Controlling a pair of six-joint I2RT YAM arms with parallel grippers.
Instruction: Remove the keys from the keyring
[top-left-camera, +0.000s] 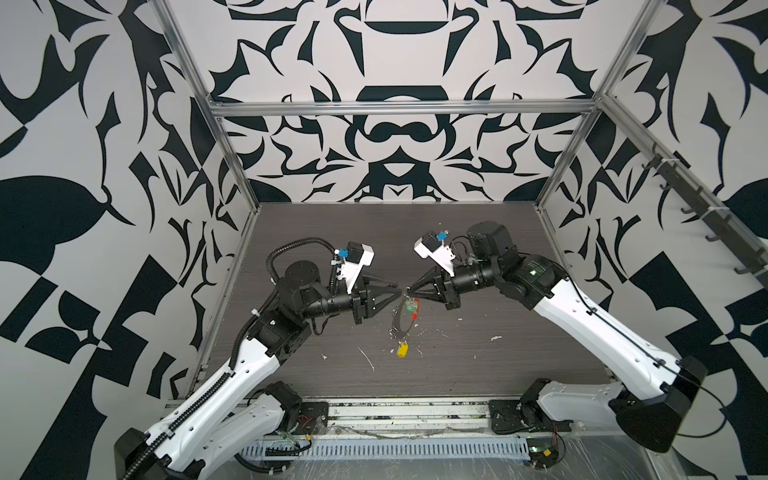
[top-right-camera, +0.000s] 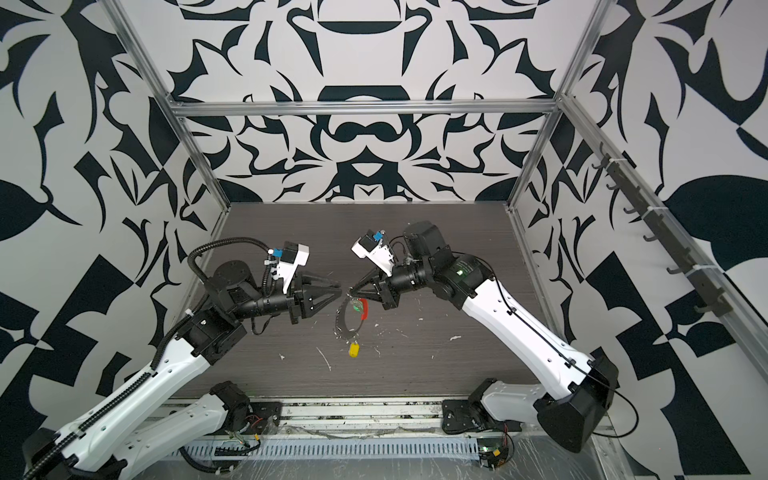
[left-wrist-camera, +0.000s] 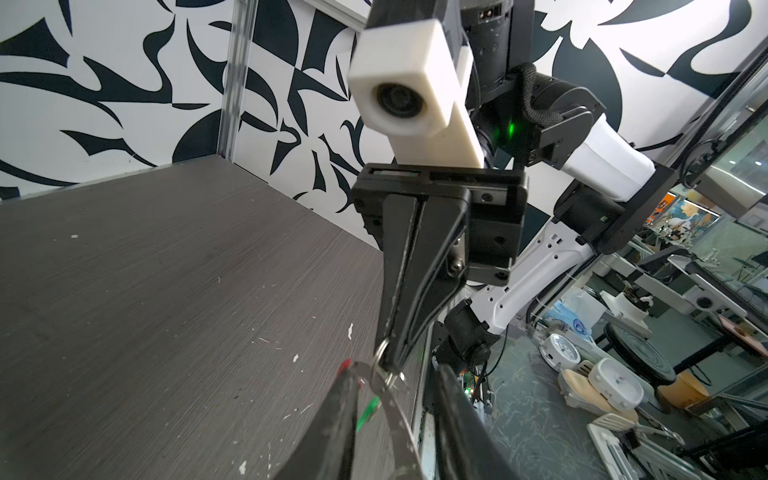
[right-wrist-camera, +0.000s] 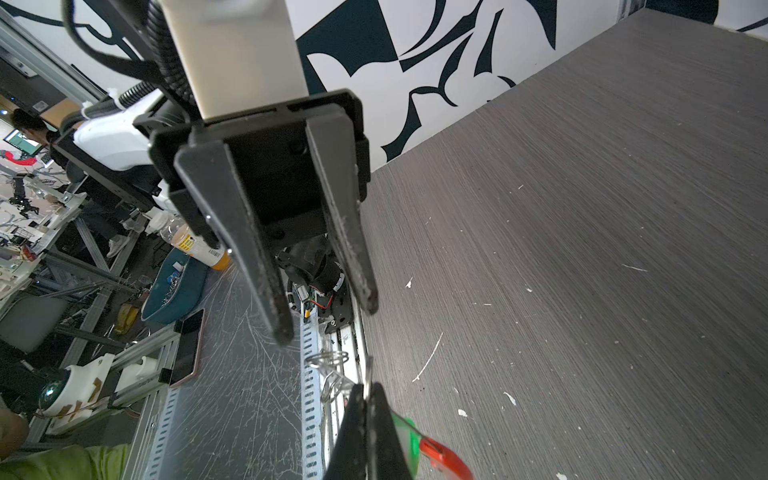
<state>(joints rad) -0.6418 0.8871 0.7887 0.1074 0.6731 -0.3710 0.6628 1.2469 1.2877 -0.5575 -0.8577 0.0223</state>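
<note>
Dark grey wood-grain counter (top-left-camera: 332, 232). White scraps (top-left-camera: 367, 358) and small flecks are scattered over the middle and near half. Yellow key (top-left-camera: 402, 350) hangs low at centre from the keyring, clear of the counter.

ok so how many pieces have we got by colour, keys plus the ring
green key: 1
yellow key: 1
red key: 1
grey keyring: 1
total: 4
</note>
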